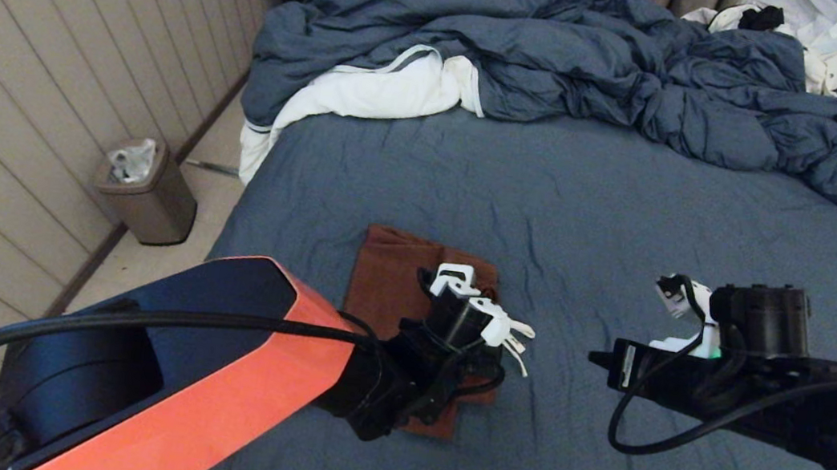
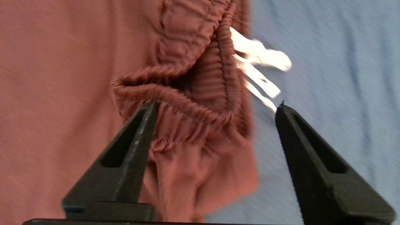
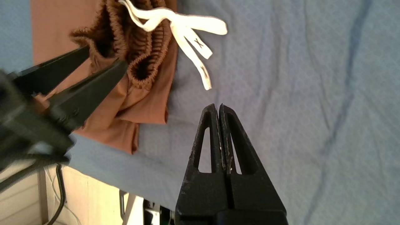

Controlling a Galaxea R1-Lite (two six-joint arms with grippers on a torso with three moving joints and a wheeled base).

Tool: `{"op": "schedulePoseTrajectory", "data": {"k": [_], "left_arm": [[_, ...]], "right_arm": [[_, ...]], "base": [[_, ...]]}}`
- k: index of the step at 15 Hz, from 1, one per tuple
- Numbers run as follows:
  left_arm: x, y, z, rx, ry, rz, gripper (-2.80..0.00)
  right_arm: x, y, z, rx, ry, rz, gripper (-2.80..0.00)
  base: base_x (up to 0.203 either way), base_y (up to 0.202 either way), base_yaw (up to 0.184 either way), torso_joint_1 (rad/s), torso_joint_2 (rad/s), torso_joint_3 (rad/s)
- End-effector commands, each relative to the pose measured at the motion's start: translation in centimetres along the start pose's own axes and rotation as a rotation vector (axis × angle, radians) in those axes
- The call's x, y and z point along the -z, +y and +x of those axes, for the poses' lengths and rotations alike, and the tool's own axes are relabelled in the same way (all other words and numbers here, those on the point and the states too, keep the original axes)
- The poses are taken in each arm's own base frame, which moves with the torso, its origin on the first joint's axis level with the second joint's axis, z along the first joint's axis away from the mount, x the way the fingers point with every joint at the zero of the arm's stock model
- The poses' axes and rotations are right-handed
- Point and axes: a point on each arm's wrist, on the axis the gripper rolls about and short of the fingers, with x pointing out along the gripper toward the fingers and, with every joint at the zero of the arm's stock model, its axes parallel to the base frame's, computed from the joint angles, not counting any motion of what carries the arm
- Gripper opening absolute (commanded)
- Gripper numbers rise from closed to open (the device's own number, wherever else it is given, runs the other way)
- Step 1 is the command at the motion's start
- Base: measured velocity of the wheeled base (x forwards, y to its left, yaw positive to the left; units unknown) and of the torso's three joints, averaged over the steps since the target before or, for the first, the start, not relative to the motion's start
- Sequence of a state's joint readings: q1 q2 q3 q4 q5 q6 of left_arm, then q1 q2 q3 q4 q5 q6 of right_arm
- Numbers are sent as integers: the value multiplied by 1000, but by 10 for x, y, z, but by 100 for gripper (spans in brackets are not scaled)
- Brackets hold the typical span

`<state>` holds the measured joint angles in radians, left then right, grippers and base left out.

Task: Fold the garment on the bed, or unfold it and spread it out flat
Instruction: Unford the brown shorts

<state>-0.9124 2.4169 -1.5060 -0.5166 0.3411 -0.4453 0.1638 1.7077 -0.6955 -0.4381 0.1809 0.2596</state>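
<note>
Your left arm is reaching out low from about 7 o'clock in the head view, its orange forearm angling up toward the middle of the bed (image 1: 631,214), and the left gripper (image 2: 215,107) is hovering right over the shorts (image 1: 396,281). Its black fingers (image 2: 137,137) are spread wide, one tip sitting over the gathered waistband (image 2: 187,100) and the other tip out over bare sheet just past the fabric edge. Nothing is pinched between them.

The shorts are lying folded into a compact rust-brown rectangle near the bed's near-left corner, at roughly 8 o'clock from the sheet's centre. The white drawstring (image 3: 187,28) is spilling off the waistband onto the blue sheet toward 3 o'clock.

Your right arm is coming in level from 4 o'clock, wrist tilted steeply down, and the right gripper (image 3: 219,107) is hanging above open sheet, well apart from the shorts. Its fingers are pressed tightly together, holding nothing.

The rumpled blue duvet (image 1: 611,58) is heaped across the far end at 12 o'clock.
</note>
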Motion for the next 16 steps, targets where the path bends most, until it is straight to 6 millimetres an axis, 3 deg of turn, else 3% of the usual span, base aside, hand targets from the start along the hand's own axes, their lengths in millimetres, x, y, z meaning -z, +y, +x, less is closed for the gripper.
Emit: {"op": "schedulePoseTrajectory", "data": {"k": [1,3,11,16], "left_arm": [[-6,6,2,-11,-18,-13,0],[-20,3,-9,1,-43,-21,0],[-28,11,-10,-39,-86,27,0],[-7,19,11,-62,-53,52,0]], "right_arm": [[1,-1,2,-3,-9,-1,-280],[2,-1,5,-6,-14,-3,-280],[4,-2,6,-5,-11,-2,-280],[6,-3,9,-2,-1,0,-280]], "base": [[0,0,0,0,0,0],[0,0,0,0,0,0],[0,0,0,0,0,0],[0,0,0,0,0,0]]}}
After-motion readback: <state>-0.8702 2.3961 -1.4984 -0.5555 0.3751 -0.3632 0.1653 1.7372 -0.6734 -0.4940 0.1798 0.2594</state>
